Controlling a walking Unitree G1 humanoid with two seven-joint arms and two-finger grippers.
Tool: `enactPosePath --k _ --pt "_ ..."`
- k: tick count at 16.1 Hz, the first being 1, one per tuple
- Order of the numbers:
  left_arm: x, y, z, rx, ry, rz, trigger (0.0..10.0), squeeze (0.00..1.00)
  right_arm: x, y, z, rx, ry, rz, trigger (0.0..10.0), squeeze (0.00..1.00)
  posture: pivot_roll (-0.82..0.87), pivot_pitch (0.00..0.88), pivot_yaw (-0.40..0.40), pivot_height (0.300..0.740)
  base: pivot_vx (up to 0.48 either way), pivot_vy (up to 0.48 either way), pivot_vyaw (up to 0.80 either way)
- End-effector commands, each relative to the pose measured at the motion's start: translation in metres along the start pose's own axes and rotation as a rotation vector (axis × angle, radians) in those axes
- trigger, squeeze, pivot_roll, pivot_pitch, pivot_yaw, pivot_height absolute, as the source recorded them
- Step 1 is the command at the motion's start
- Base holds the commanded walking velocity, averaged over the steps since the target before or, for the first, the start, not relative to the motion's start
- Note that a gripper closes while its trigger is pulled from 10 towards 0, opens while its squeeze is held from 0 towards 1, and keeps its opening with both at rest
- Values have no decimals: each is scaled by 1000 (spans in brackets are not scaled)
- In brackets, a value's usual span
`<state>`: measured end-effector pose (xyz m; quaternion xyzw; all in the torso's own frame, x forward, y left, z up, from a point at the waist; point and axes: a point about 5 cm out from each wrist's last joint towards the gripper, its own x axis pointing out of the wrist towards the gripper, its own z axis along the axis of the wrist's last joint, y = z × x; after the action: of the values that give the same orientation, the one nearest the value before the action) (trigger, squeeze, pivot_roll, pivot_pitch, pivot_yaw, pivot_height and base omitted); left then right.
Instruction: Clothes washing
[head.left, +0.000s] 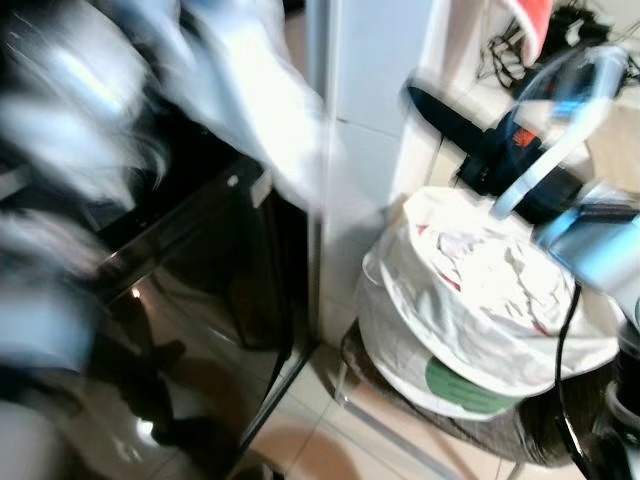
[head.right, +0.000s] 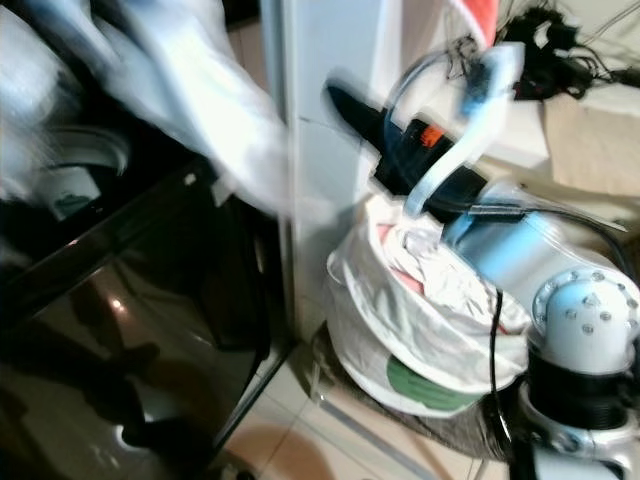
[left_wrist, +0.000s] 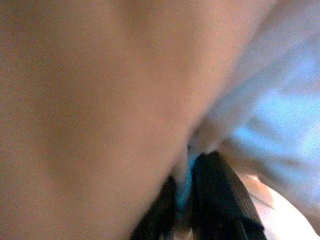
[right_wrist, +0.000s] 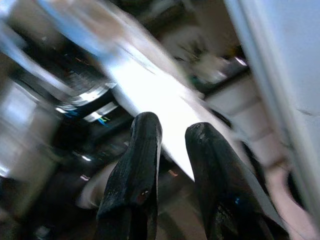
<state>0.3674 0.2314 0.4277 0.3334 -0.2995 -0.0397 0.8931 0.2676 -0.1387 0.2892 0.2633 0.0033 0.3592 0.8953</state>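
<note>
— Two head views are blurred. What is seen there?
— A white cloth (head.left: 250, 90) is seen up over the dark washing machine (head.left: 190, 300). A white bag of clothes (head.left: 480, 300) is set on a stool by the wall. The right gripper (head.right: 345, 100) is reached toward the cloth.

— And the left wrist view?
— The left gripper (left_wrist: 187, 200) is seen with its jaws pinched together on the cloth.

— The right wrist view?
— Its jaws are held a little apart. The cloth is seen past them, over the machine's drum (right_wrist: 80, 95).
</note>
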Motion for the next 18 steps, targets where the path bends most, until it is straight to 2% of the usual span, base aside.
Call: enactPosePath --k 1,2,3,4,5,6,7,8,9,10,13,18 --pt "3 9 4 116 20 11 0 0 2 -1 -6 -32 39 -16 10000 0 -73 0 67 740 0 0 0" --pt "2 22 -4 197 134 -12 0 0 2 -2 -11 -46 60 -27 10000 0 -68 0 74 740 0 0 0" --pt "0 25 -13 211 209 -26 0 0 3 -2 -15 -61 76 -30 10000 0 -67 0 76 740 0 0 0" --pt "-8 27 -37 244 391 -64 0 0 3 -2 -22 -94 112 -39 10000 0 -69 0 82 740 0 0 0" --pt "-24 30 -67 312 608 -94 10000 0 3 -2 -30 -125 149 -39 10000 0 -69 0 82 740 0 0 0" --pt "-32 30 -78 331 694 -137 10000 0 4 0 -32 -131 157 -35 10000 0 -71 0 85 740 0 0 0" --pt "-37 30 -84 317 740 -146 10000 0 4 0 -33 -136 162 -32 10000 0 -71 0 86 740 0 0 0" --pt "-47 28 -96 280 822 -183 10000 400 3 2 -36 -145 174 -27 10000 0 -71 0 85 740 0 0 0" --pt "-49 26 -98 264 843 -216 10000 1000 4 3 -39 -151 184 -19 10000 0 -71 0 85 740 0 0 0" --pt "-50 24 -99 243 852 -242 10000 1000 4 3 -40 -154 189 -15 10000 0 -71 0 85 740 0 0 0" --pt "-62 25 -106 242 961 -355 10000 1000 4 4 -42 -167 199 -5 10000 0 -68 0 81 740 0 0 0" --pt "-70 29 -110 229 1017 -405 10000 1000 5 2 -44 -171 208 -6 10000 0 -57 0 71 740 0 0 0"
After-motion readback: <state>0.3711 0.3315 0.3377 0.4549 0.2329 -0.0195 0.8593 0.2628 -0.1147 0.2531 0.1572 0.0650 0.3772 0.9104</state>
